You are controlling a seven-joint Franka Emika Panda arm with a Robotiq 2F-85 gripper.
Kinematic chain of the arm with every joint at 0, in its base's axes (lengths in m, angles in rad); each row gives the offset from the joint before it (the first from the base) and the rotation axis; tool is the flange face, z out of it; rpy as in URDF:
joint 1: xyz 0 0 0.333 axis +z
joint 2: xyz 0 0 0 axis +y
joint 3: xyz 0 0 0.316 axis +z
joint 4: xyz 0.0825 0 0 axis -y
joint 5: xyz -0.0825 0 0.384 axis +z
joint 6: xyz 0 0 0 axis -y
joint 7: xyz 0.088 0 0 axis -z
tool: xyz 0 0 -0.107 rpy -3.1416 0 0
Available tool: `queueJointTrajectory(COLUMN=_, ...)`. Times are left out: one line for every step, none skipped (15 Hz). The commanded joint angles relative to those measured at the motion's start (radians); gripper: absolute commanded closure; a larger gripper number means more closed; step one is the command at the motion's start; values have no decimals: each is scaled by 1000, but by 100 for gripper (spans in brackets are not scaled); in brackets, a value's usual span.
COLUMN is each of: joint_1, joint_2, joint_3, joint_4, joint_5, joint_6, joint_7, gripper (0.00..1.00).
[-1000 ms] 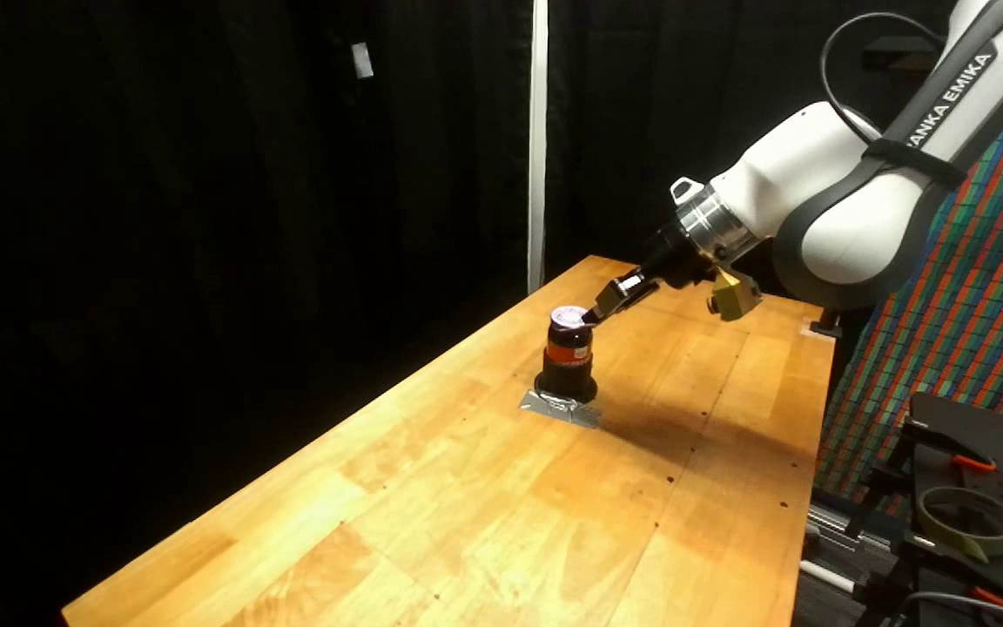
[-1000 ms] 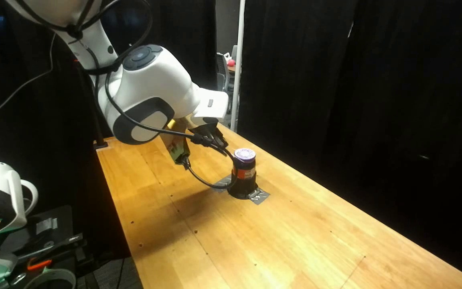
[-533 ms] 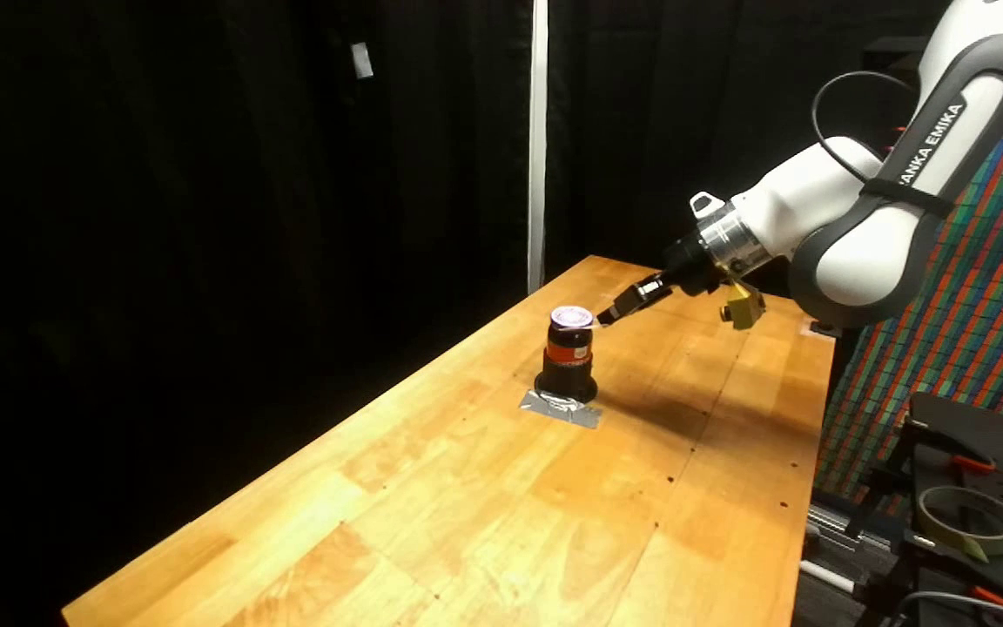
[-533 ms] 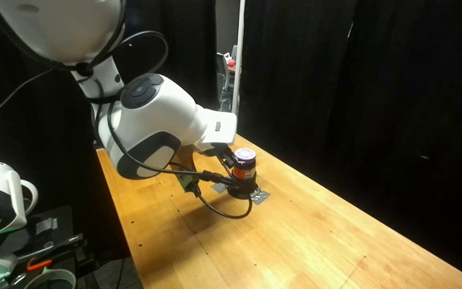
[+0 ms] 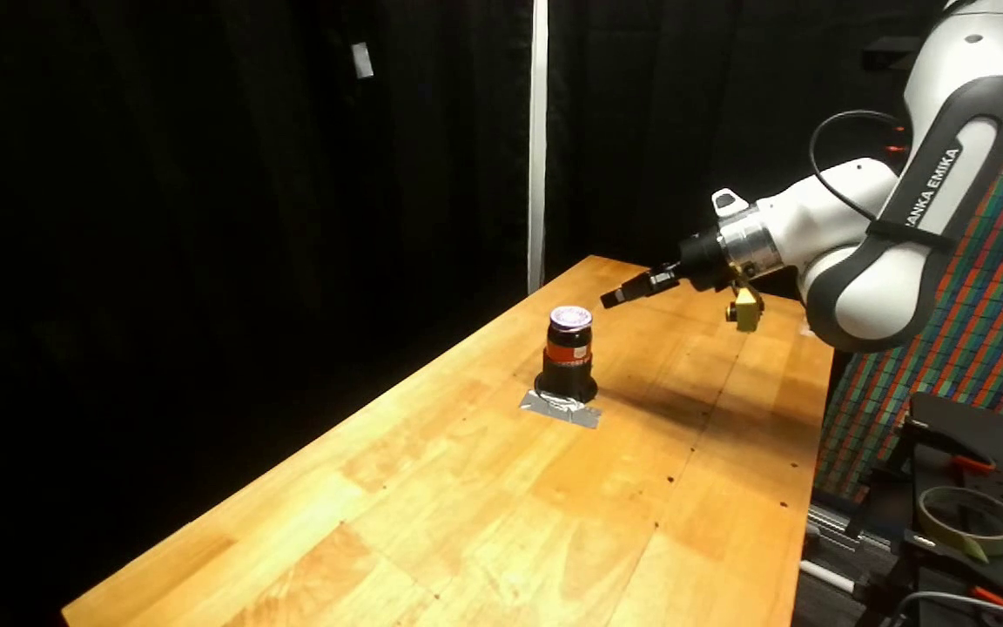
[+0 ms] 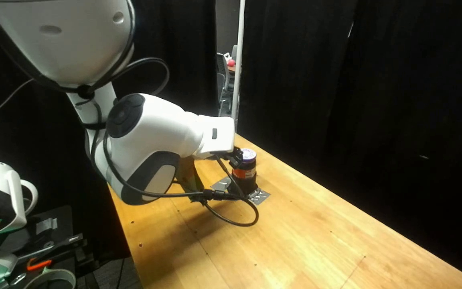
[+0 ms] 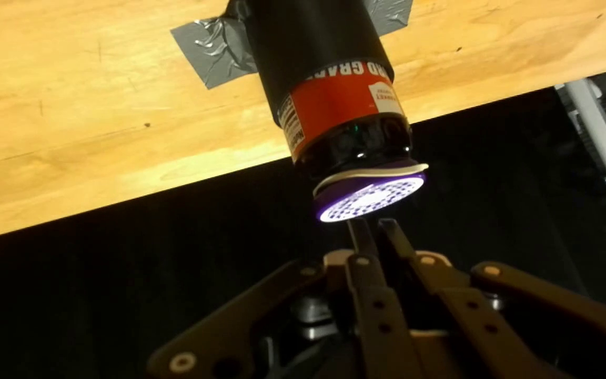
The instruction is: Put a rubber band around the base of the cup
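In an exterior view we look along a long, light-brown wooden table (image 5: 467,514), with a black cloth curtain (image 5: 232,218) beyond its left side. Moving right, we meet a thin off-white vertical pole (image 5: 538,148) rising behind the table. Next comes the cup (image 5: 570,337) — a small dark cylinder with an orange-red label (image 5: 564,355) and a purple-edged, pale patterned lid (image 5: 571,316) — standing upright on the far half of the table. Its lower part sits in a matte black sleeve (image 5: 566,381), with silver-grey tape (image 5: 564,413) at the foot. In the wrist view we see the thin cream rubber band (image 7: 371,172) high on the cup, lying along the purple side of the lid with one bend jutting out; we cannot see round the back. Just right of the cup and apart from it hangs the black two-fingered gripper (image 5: 612,299), its fingertips (image 7: 358,230) parted by a narrow gap. Farther right we see the white-and-black robot arm (image 5: 885,296), a red, green and blue checked hanging (image 5: 889,392) and, near right, a black side table (image 5: 972,422) bearing a beige roll of tape (image 5: 996,544).
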Motion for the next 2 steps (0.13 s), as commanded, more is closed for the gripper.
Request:
queueJointTrajectory(joint_1=98, joint_2=-11, joint_3=-109, joint_4=4, joint_5=-38, joint_6=9, joint_7=68, gripper=86)
queueJointTrajectory(joint_1=114, joint_2=-10, joint_3=-127, joint_4=4, joint_5=-36, joint_6=8, joint_7=68, gripper=78)
